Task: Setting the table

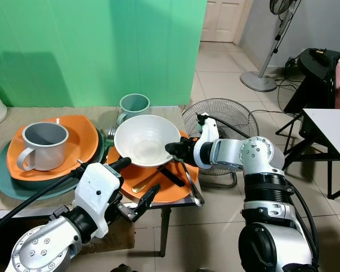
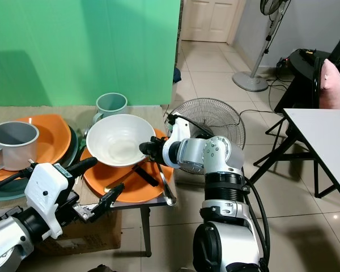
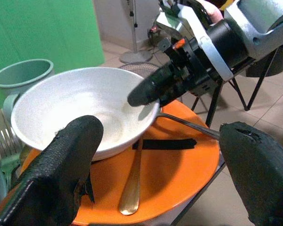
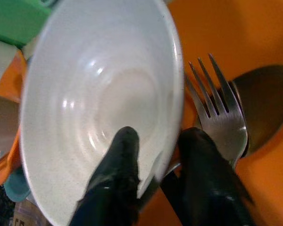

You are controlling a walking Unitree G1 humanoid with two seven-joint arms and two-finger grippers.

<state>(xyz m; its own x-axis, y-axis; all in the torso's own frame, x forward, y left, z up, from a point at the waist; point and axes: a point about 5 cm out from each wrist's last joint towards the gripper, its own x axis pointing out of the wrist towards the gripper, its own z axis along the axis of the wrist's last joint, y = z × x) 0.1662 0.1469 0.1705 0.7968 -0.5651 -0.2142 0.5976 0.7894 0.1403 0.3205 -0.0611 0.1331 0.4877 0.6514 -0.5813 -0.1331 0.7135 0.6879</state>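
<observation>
While the left pincer (image 1: pixel 137 184) gapes empty, the right pincer (image 4: pixel 153 181) pinches the empty white bowl's (image 1: pixel 145 140) rim

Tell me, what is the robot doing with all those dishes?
The robot is setting a table. Its right gripper pinches the rim of a white bowl, one finger inside and one outside, holding it tilted over an orange plate. A fork and a gold spoon lie on that plate. The left gripper waits open nearby, holding nothing. Further left, a grey mug sits on another orange plate, and a green mug stands behind the bowl.
</observation>
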